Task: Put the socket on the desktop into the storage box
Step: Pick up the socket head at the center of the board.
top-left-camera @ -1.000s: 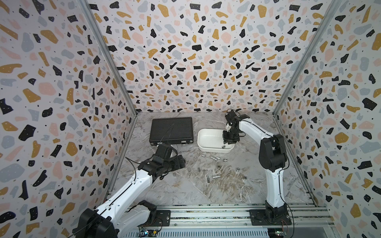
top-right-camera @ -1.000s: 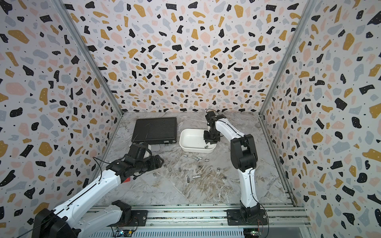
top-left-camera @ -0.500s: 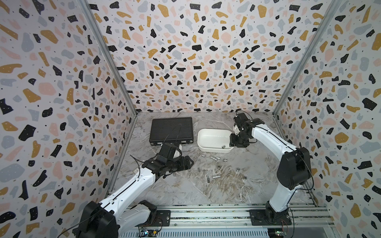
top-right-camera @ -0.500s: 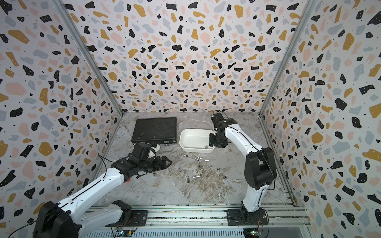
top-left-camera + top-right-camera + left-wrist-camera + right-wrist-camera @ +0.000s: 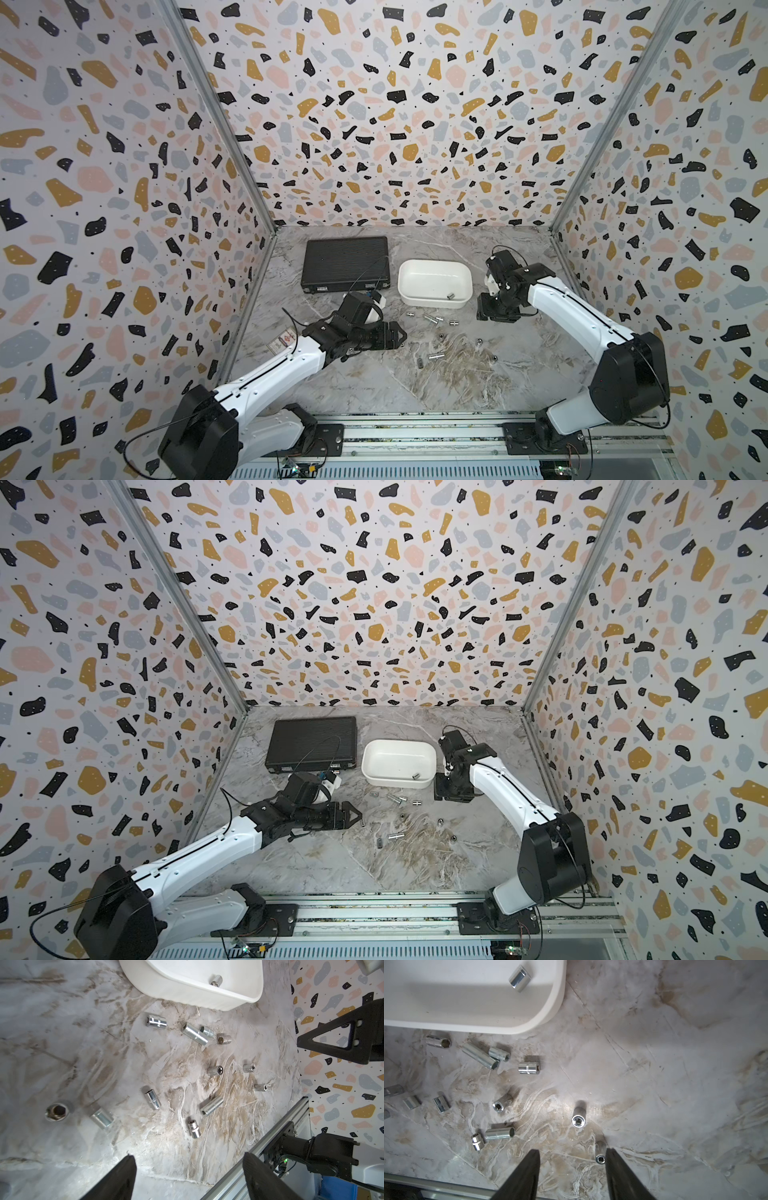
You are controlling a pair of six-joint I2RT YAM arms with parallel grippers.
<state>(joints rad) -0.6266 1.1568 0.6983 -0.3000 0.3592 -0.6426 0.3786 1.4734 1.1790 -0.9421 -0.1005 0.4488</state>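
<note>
Right gripper backed off storage box, spread; left gripper spread; socket inside.

Saw a closed black ribbed case near the terrazzo-patterned back wall; found an aluminium rail along the front.

Shiny chrome metal sockets at mid-frame, smooth glossy white plastic box above them, grey marble-look desktop with a soft sheen, matt black ribbed case upper left, brushed aluminium rail along the bottom.
</note>
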